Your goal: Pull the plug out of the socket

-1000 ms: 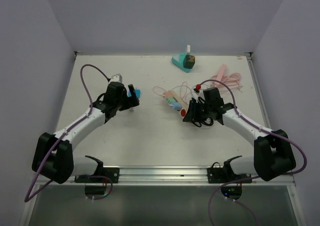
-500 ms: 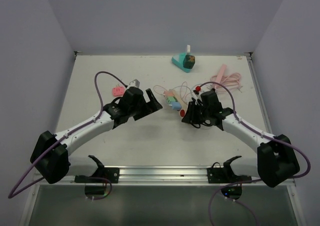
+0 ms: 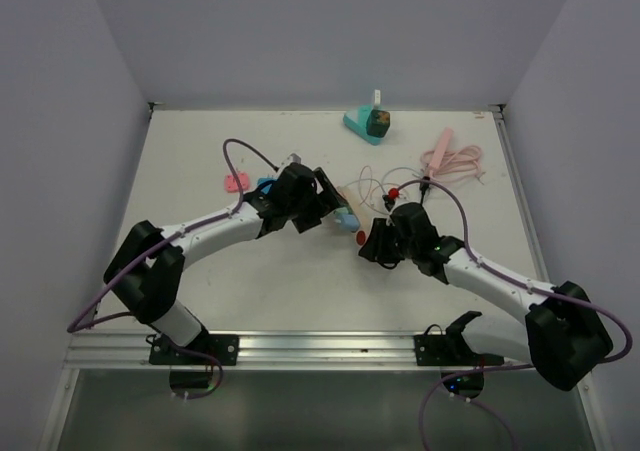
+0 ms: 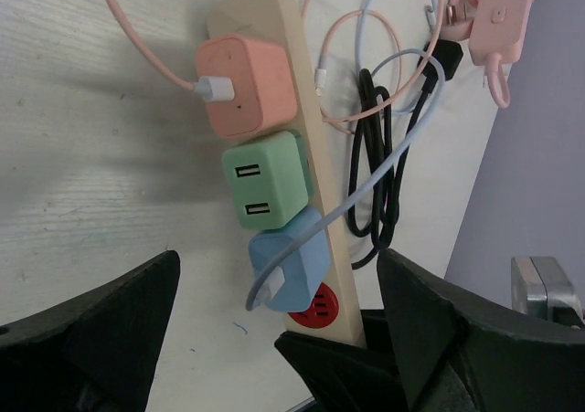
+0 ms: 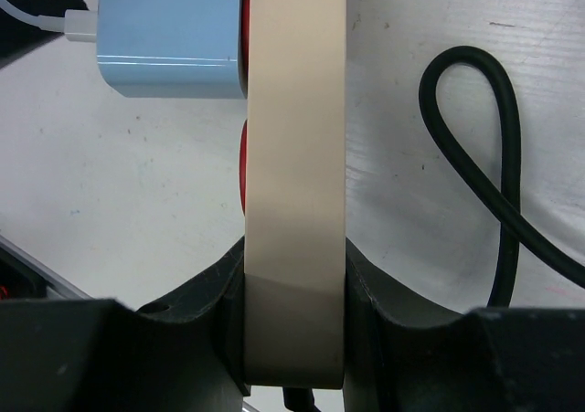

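Observation:
A cream power strip (image 4: 274,110) lies on the table with a pink plug (image 4: 245,85), a green plug (image 4: 267,179) and a blue plug (image 4: 288,266) in a row, and a red socket (image 4: 315,307) at its near end. My left gripper (image 4: 277,257) is open and hovers over the strip, its fingers either side of the blue plug (image 3: 348,214). My right gripper (image 5: 294,275) is shut on the strip's end (image 5: 294,156), just past the red socket. In the top view the left gripper (image 3: 330,199) and right gripper (image 3: 368,239) meet at the strip (image 3: 345,187).
A black cable (image 4: 375,174) and thin pink and white cords coil beside the strip. A pink power strip (image 3: 450,156) lies at the back right, a teal block (image 3: 366,123) at the back. A pink piece (image 3: 235,182) and a small blue piece (image 3: 264,183) lie to the left.
My left arm has swung right, from the left side of the table to over the strip, leaving the pink and blue pieces behind. The right gripper has shifted slightly nearer with the strip's end.

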Motion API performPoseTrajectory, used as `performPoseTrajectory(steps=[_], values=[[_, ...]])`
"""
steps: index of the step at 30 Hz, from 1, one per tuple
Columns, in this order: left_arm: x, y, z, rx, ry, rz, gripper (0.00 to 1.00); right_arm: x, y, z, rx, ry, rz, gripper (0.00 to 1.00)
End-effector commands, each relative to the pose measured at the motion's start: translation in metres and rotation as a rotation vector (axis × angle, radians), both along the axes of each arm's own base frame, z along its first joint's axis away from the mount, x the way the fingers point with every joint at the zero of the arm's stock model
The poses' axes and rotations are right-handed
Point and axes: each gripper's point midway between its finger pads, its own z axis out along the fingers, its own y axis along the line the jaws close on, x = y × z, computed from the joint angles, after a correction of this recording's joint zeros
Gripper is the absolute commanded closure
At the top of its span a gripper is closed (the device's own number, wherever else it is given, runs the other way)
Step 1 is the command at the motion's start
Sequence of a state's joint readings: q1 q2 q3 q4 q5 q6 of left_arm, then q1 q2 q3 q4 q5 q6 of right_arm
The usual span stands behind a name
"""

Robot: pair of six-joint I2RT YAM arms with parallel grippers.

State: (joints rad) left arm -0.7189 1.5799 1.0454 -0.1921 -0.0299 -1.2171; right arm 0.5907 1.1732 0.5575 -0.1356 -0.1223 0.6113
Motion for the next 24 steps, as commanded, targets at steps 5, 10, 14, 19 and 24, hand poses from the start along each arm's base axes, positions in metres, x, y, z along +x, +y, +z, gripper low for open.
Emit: performPoseTrajectory(steps=[5, 10, 14, 19, 24], values=[[0.006, -0.025, -0.008, -0.088, 0.044, 0.03, 0.12, 0.028, 0.017, 0.046, 0.16, -0.169, -0.071, 1.0], [0.002, -0.038, -0.012, -0.115, 0.063, -0.001, 0.15, 0.026, 0.018, 0.04, 0.169, -0.157, -0.075, 1.0], [0.005, -0.045, -0.015, -0.121, 0.061, -0.009, 0.2, 0.024, 0.019, 0.035, 0.166, -0.147, -0.072, 1.0], [0.007, -0.052, -0.021, -0.132, 0.077, -0.012, 0.33, 0.023, 0.022, 0.034, 0.172, -0.146, -0.063, 0.97], [0.009, -0.053, -0.026, -0.133, 0.076, -0.007, 0.53, 0.022, 0.024, 0.033, 0.176, -0.141, -0.049, 0.92]])
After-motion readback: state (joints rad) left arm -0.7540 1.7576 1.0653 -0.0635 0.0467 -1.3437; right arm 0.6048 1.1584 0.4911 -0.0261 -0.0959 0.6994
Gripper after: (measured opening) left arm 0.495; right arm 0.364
